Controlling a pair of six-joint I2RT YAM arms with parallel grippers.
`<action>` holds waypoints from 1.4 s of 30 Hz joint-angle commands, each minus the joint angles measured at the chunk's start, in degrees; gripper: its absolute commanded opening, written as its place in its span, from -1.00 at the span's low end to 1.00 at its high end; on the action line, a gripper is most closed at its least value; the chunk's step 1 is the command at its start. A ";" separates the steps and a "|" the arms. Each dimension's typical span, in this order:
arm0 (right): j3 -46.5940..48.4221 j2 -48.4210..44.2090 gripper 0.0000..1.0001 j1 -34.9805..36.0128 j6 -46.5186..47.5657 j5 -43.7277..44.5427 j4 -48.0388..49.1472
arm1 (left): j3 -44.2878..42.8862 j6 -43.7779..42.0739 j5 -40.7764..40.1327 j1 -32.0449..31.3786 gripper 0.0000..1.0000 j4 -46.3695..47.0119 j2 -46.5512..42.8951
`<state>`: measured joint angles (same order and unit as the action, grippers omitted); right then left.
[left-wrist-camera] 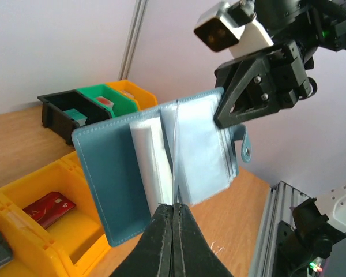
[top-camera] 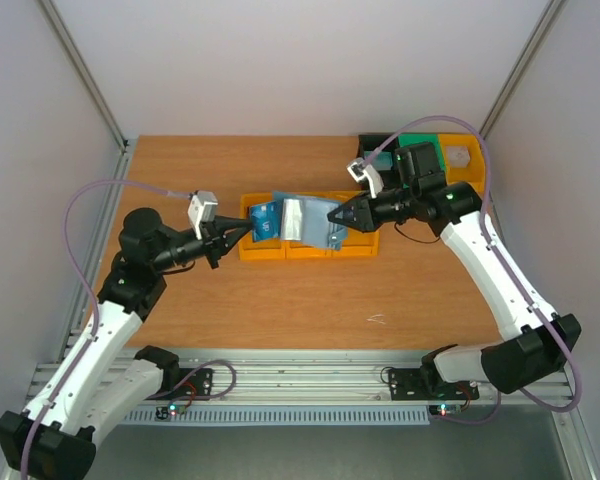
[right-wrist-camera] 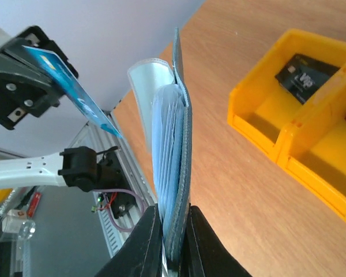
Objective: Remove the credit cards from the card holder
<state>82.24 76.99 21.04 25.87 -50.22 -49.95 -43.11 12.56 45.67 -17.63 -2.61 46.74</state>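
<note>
The card holder (top-camera: 305, 218), a blue wallet with clear sleeves, hangs open above the row of yellow bins (top-camera: 310, 252). My right gripper (top-camera: 342, 214) is shut on its right edge, and the sleeves fan out from the jaws in the right wrist view (right-wrist-camera: 172, 144). My left gripper (top-camera: 245, 231) is shut on a blue credit card (top-camera: 265, 220), clear of the wallet and to its left. That card shows steeply slanted in the right wrist view (right-wrist-camera: 75, 89) and edge-on in the left wrist view (left-wrist-camera: 176, 156). A red card (left-wrist-camera: 49, 209) and a dark grey card (right-wrist-camera: 305, 78) lie in yellow bin compartments.
A black bin (top-camera: 378, 147), a green bin (top-camera: 427, 150) and another yellow bin (top-camera: 462, 158) stand at the back right, holding small blocks. The aluminium rail (top-camera: 300, 375) with the arm bases runs along the near edge.
</note>
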 commanded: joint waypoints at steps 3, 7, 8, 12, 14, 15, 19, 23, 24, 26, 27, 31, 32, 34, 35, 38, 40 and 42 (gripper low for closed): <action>-3.62 3.01 -0.98 0.34 -5.43 -1.39 -1.69 | 0.05 0.02 -5.64 0.40 -0.99 0.31 -2.99; -9.85 4.88 -0.98 4.52 -8.93 -0.84 0.27 | 1.85 5.62 -10.12 0.37 -1.00 4.81 -4.08; -11.59 5.69 -0.98 5.76 -10.19 -1.31 1.19 | 2.23 7.67 -10.31 0.37 -0.99 6.34 -4.12; -18.40 9.92 -0.98 8.87 -13.13 -1.07 5.60 | 3.42 12.97 -8.64 0.38 -0.99 12.06 -4.03; -21.26 12.01 -0.98 9.21 -15.12 -1.98 8.77 | 3.55 14.20 -8.50 0.35 -1.00 13.21 -4.07; -22.35 13.00 -0.98 9.20 -15.98 -2.24 9.96 | 3.49 14.68 -8.56 0.35 -0.99 13.45 -4.05; -23.48 15.90 -0.97 9.19 -16.77 0.65 8.75 | 3.40 15.50 -8.82 0.38 -0.99 14.03 -4.24; -21.09 14.12 -0.04 8.66 -16.74 9.26 2.35 | 3.01 16.11 -8.47 0.39 -0.99 15.09 -4.35; -19.85 12.63 0.19 8.40 -16.56 13.16 0.14 | 2.99 16.17 -8.27 0.40 -1.00 15.48 -4.30; -16.05 9.49 0.70 8.06 -15.54 22.43 -5.58 | 2.90 15.93 -7.17 0.32 -0.99 17.07 -4.35; -13.45 8.03 0.90 8.04 -14.56 26.68 -7.95 | 2.90 15.78 -6.50 0.31 -0.99 18.14 -4.33; -4.28 -0.31 0.97 13.50 -5.26 32.97 -7.50 | 1.26 15.16 -2.38 0.24 -1.00 21.81 -3.59; -2.68 -2.27 0.97 15.65 -2.63 29.61 -4.99 | 0.83 15.07 -1.44 0.19 -0.99 22.58 -3.40; -1.64 -5.65 0.97 17.38 -0.96 18.11 2.91 | 0.07 15.06 0.80 0.00 -0.99 23.72 -3.16; -1.99 -6.64 0.97 17.56 -2.36 13.30 8.21 | -0.25 15.11 1.88 -0.20 -0.99 24.07 -3.15; -1.18 -5.92 0.93 17.72 -8.09 4.82 20.34 | -0.95 15.15 4.82 -0.75 -1.00 24.35 -3.28; 0.38 -3.67 0.85 18.12 -10.51 2.69 24.67 | -1.09 15.17 5.30 -1.03 -0.99 23.98 -3.36; 1.66 -2.04 0.72 18.76 -10.89 1.35 26.51 | -1.10 15.22 5.47 -1.01 -1.00 23.93 -3.37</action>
<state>82.74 69.73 38.94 18.09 -41.19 -33.82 -42.48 27.88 47.81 -18.35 17.32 43.57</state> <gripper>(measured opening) 0.913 0.007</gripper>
